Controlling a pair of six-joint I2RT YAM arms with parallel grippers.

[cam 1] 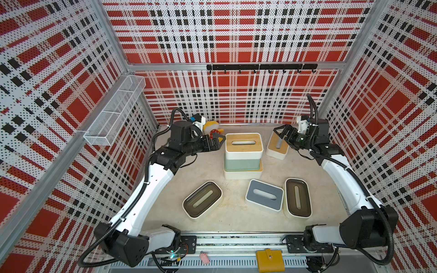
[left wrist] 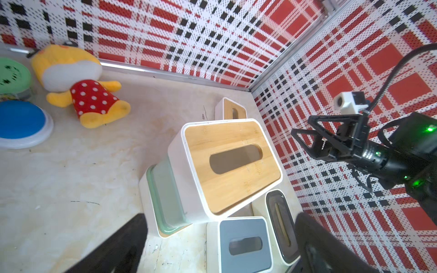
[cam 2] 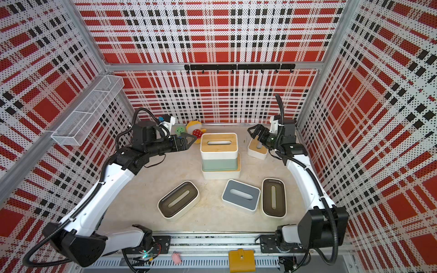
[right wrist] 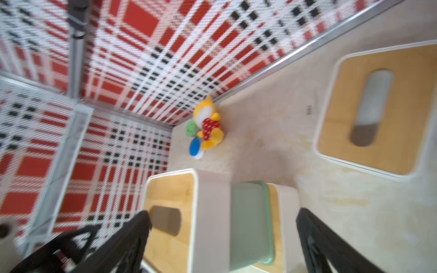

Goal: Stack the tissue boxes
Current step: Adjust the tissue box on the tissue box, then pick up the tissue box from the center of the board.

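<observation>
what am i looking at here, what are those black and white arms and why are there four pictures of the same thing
Two robot arms are mounted at the near edge of a table. Each ends in a two-fingered claw: the left gripper and right gripper, both open, holding nothing. Two pictures come from one overhead camera head looking down on everything. The other two come from cameras on the arms' wrists, looking where each claw points. The job is stacking tissue boxes. Three are piled in the middle: a white bamboo-lidded box on a pale-green box on a cream box. Four sit singly: a small bamboo-lidded box at the back, and in front a grey-lidded box between two dark-lidded boxes. The plush toy, green disc, blue disc and yellow wallet are clutter.
</observation>
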